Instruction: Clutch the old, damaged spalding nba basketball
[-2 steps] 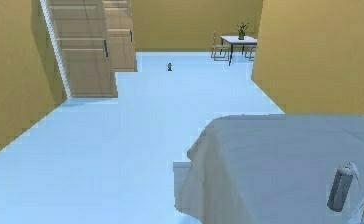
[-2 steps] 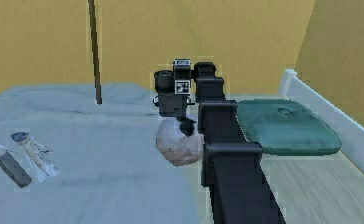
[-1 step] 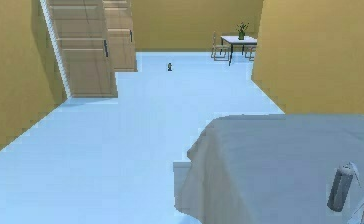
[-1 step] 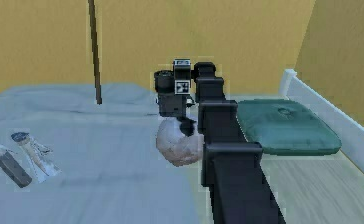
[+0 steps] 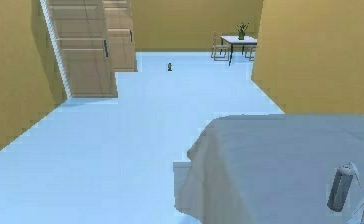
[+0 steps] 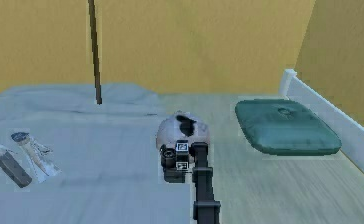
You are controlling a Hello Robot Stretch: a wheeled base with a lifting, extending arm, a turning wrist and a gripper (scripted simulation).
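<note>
Whitish ball (image 6: 183, 128) lies on the bed (image 6: 90, 150) at the tool (image 6: 166, 150); grip cannot be told; reach looks done, lift remains.

Cropped by the forward view's right and bottom edges: bed (image 5: 280, 150). Too small to name: dark speck (image 5: 170, 67) on the far floor. Cut by the top edge: wardrobe (image 5: 85, 45). In the arm side view, cut by the bottom edge: arm (image 6: 203, 195). Cannot tell whether gripper (image 6: 170, 160) holds anything; partly hidden behind it, ball (image 6: 183, 127). Cut by the top edge: pole (image 6: 95, 50).
</note>
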